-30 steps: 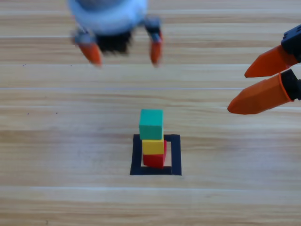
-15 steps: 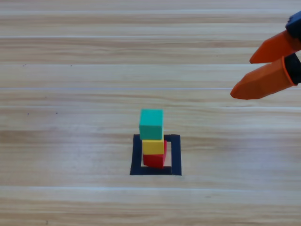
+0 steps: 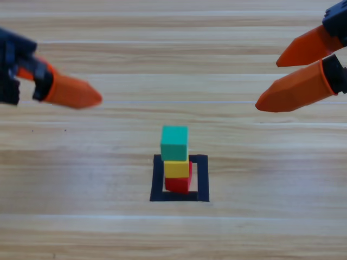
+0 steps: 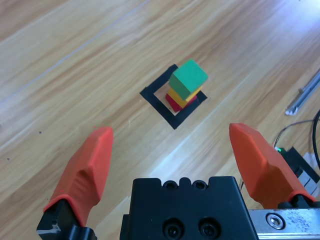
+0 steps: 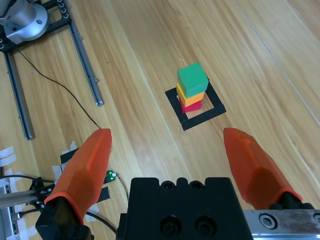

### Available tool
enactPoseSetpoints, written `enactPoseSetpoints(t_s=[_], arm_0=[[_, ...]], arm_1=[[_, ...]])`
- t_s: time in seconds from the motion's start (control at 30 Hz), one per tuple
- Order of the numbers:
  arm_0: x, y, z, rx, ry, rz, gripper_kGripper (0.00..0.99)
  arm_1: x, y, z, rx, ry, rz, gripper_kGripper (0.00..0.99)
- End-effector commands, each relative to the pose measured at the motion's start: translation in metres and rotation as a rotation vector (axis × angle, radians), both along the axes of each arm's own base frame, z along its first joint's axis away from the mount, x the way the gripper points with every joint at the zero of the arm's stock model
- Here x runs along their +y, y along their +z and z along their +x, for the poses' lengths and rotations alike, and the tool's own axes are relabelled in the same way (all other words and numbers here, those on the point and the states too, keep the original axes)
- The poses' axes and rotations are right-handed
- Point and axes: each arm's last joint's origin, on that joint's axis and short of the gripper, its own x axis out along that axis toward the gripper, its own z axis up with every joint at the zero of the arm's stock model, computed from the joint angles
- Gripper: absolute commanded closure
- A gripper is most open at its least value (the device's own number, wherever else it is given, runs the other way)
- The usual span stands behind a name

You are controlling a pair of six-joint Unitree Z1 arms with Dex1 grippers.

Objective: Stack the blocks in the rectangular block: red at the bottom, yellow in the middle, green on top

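Observation:
A three-cube stack stands inside the black tape rectangle (image 3: 203,179). The red cube (image 3: 179,184) is at the bottom, the yellow cube (image 3: 176,169) sits on it, and the green cube (image 3: 174,143) is on top. The stack also shows in the left wrist view, green cube (image 4: 188,78), and in the right wrist view, green cube (image 5: 192,79). My left gripper (image 4: 171,130) is open and empty at the left edge, one finger (image 3: 70,91) showing from above. My right gripper (image 3: 268,85) is open and empty at the upper right. Both are well away from the stack.
Metal rails (image 5: 85,65) and an arm base (image 5: 20,20) lie on the table in the right wrist view, with cables and tape below them. The left wrist view shows another rail (image 4: 305,95) and a small black device (image 4: 300,160).
The left arm left the top centre, went out of the picture, and now shows at the left edge. The right gripper shifted slightly. The stack has not moved.

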Motion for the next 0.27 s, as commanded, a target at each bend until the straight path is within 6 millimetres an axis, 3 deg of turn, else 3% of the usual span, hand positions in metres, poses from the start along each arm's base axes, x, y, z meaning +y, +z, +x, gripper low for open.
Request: enactPoseSetpoints(t_s=[0.03, 0.27], arm_0=[[-0.0049, -0.0008, -0.0109, -0.017, -0.046, -0.015, 0.000], [-0.0038, -0.0024, -0.0105, -0.013, -0.020, -0.006, 0.000]], arm_1=[[0.0174, -0.0165, 0.0007, 0.053, 0.059, -0.045, 0.000], [0.0182, -0.0182, 0.0014, 0.057, 0.061, -0.049, 0.000]])
